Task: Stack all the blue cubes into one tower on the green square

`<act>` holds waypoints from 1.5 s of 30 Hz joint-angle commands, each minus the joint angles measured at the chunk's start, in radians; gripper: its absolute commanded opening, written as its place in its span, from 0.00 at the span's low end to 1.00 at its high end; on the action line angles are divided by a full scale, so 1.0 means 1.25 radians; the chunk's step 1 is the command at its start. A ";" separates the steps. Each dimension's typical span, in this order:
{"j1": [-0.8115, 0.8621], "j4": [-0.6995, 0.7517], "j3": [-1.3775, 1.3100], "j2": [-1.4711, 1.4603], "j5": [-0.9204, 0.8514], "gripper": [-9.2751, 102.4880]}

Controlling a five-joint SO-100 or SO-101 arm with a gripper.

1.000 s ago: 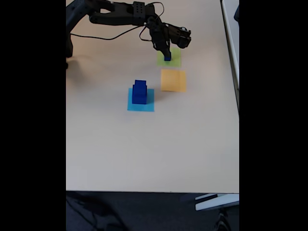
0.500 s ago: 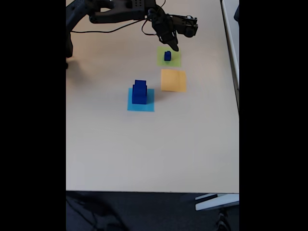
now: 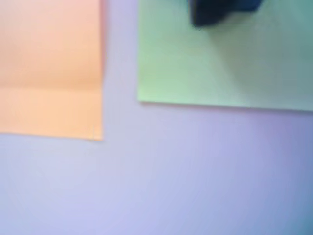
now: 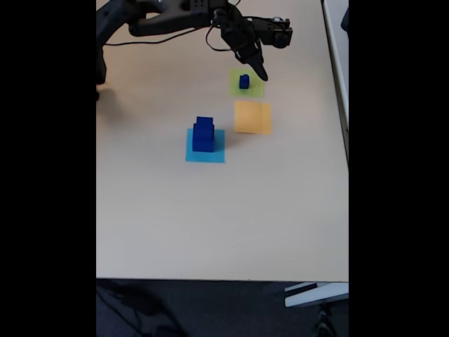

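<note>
Beige table (image 4: 210, 225) — small blue cube (image 4: 244, 81) just below-left of pincer (image 4: 261, 73).

readable text: none | labels/brands: none legible | numbers/signs: none | wrist view: blurred, nothing to read | fixed view: coloured paper squares and cubes unmarked

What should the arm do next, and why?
Probably swing over to the stack on the light blue square and take its top cube. One small cube already sits alone on the green square, and the gripper hovers beside it, apparently empty.
</note>
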 commanded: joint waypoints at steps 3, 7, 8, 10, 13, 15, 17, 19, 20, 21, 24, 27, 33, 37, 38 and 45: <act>0.079 -0.002 0.097 0.184 -0.040 0.31; 0.133 0.018 0.128 0.222 -0.088 0.37; 0.142 0.032 0.128 0.226 -0.096 0.38; 0.160 0.048 0.142 0.232 -0.103 0.39; 0.177 0.053 0.199 0.258 -0.104 0.42; 0.184 0.052 0.241 0.271 -0.106 0.42; 0.189 0.048 0.288 0.288 -0.106 0.42; 0.194 0.044 0.331 0.304 -0.106 0.44; 0.195 0.037 0.352 0.313 -0.110 0.45; 0.199 0.034 0.372 0.322 -0.113 0.45; 0.214 0.013 0.427 0.344 -0.120 0.45; 0.234 0.005 0.452 0.353 -0.144 0.45; 0.266 0.000 0.509 0.380 -0.177 0.42; 0.280 0.000 0.531 0.383 -0.193 0.41; 0.281 0.000 0.535 0.384 -0.196 0.41; 0.286 0.000 0.557 0.395 -0.201 0.37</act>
